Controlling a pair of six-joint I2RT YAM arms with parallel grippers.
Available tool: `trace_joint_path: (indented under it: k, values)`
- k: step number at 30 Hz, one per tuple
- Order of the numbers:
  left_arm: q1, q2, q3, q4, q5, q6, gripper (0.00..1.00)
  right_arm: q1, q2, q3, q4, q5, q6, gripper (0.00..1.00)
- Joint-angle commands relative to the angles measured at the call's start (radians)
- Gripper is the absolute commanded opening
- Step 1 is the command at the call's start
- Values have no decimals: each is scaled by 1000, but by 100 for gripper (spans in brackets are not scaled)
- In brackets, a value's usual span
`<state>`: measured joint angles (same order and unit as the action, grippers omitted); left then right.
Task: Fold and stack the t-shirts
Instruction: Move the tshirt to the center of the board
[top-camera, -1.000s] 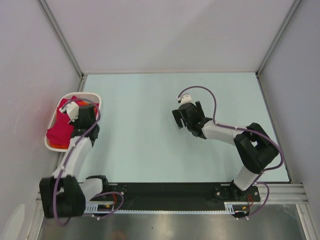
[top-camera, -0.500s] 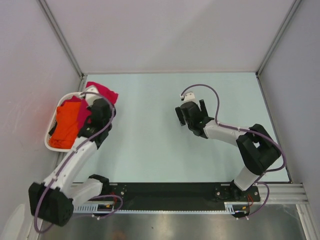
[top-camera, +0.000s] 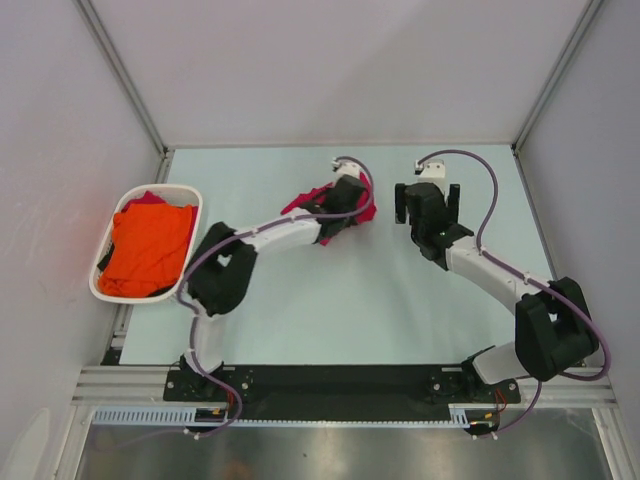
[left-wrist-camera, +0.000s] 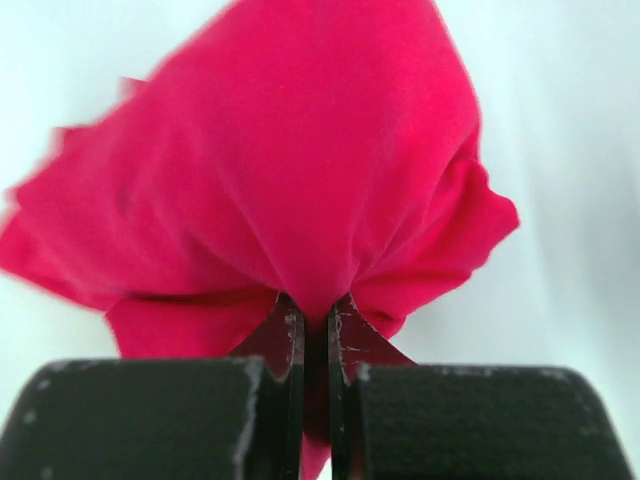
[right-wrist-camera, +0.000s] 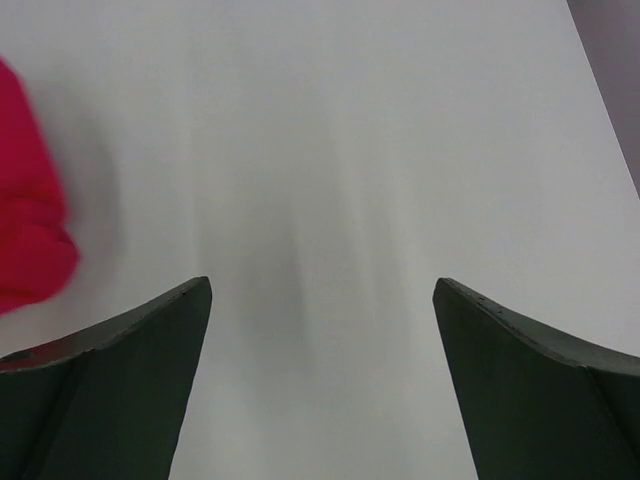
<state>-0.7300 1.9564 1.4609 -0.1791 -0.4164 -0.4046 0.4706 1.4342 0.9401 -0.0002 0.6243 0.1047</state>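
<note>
Right of basket (top-camera: 112, 297), above desk (top-camera: 330, 310), left fingers (left-wrist-camera: 288, 345) pinched shut on crimson t-shirt (left-wrist-camera: 300, 150); farther right, right fingers (right-wrist-camera: 110, 390) gaped wide, empty; orange t-shirt (top-camera: 148, 248) lay inside basket.

Plain crimson shirt (left-wrist-camera: 300, 170), no print, just past centre toward twelve o'clock. At nine o'clock, a plain bright orange shirt (top-camera: 148, 248) in a white basket (top-camera: 194, 215), with a crimson scrap at the basket's far edge. Pale mint table (top-camera: 400, 300). Left arm (top-camera: 275, 235) and right arm (top-camera: 495, 270) are white with black joints and lilac cables (top-camera: 470, 158). Pale grey walls (top-camera: 330, 70).
</note>
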Motion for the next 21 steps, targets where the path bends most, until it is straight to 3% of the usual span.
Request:
trace_joint_path:
  k: [1,2,4,5,6,7,16,21]
  values:
    - [-91,153,188,-82,79,13,0,-9,-43,-3,-57,25,27,100]
    - [-103,188,217,-91,91,13,0,-9,-46,-3,-60,26,29,100]
    - [-129,197,223,-94,125,18,23,-9,-57,-7,-60,25,30,100]
    - [-135,191,208,-94,123,18,47,-10,-60,-11,-58,26,32,100]
    - [-144,168,193,-95,110,10,86,-10,-60,-12,-58,23,32,100]
    - [-146,142,172,-92,76,6,99,-10,-61,-12,-55,17,29,100]
    - [-109,-169,-151,12,-93,32,100,-7,-35,-20,-41,-34,44,100]
    - [30,-151,-241,96,4,6,99,0,-38,-29,-34,-31,44,100]
